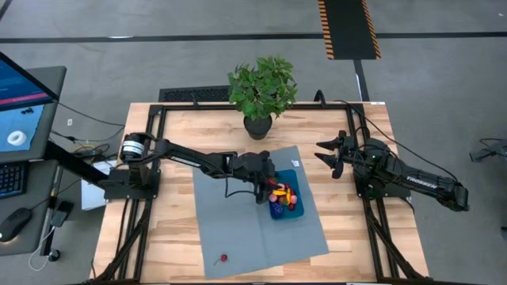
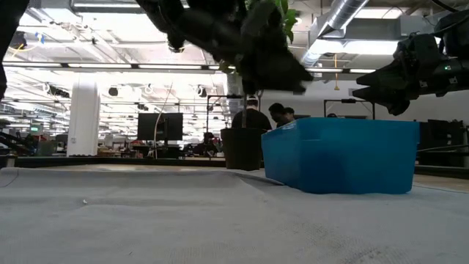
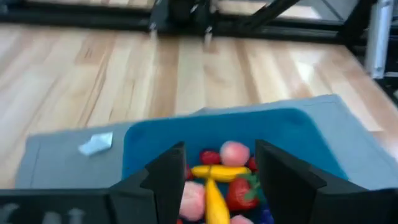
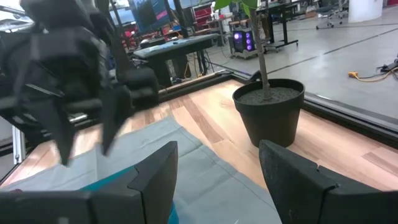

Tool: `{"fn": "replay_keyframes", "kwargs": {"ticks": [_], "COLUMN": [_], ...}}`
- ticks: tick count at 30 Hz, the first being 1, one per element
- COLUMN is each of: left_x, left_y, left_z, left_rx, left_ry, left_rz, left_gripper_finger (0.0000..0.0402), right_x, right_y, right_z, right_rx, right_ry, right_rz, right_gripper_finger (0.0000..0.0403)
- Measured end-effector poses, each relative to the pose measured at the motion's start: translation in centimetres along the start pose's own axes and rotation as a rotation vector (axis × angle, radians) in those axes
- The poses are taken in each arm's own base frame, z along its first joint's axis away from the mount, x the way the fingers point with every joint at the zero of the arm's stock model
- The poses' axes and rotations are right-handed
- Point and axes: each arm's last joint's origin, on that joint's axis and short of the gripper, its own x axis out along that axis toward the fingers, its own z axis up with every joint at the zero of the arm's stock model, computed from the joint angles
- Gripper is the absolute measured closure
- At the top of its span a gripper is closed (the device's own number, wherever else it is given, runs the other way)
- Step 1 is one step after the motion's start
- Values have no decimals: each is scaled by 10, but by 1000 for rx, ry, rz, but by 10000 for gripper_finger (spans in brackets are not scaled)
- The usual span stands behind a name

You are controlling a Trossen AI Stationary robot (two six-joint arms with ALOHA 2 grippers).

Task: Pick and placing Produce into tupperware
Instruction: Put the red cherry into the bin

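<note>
Open workshop hall around a pale wooden slatted table (image 1: 182, 150)

Smooth grey concrete floor (image 1: 158, 55) surrounds the table, crossed by dark seams and a black mat edged in orange-and-black hazard stripes (image 1: 347, 28) beyond the far edge. Off the left edge sits a glowing blue computer monitor (image 1: 20, 107) — with a dark keyboard (image 1: 12, 179) and mouse (image 1: 14, 222) below it. From table height, long ceiling strip lights (image 2: 95, 66), a white pillar (image 2: 83, 116), silver ductwork (image 2: 341, 18) and distant seated people (image 2: 253, 114) show.
</note>
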Motion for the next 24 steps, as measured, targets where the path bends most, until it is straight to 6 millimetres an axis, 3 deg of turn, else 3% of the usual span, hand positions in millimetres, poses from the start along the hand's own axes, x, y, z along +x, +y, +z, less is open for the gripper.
{"fn": "replay_keyframes", "kwargs": {"ticks": [5,9,13,18,24], "left_x": [-23,-52,-90,-133,-161], "left_y": [-15,-32,-57,-86,-126], "left_z": [15,14,2,-21,-48], "left_rx": [73,109,101,-75,-150], "left_ry": [-66,-97,-117,-112,-34], "left_rz": [-31,-79,-76,-33,-77], "left_gripper_finger": [217,217,216,216,216], "right_x": [0,0,0,0,0], "right_y": [0,0,0,0,0], "right_z": [0,0,0,0,0], "right_rx": [0,0,0,0,0], "right_ry": [0,0,0,0,0], "right_rz": [0,0,0,0,0], "right_gripper_finger": [154,154,154,154,154]}}
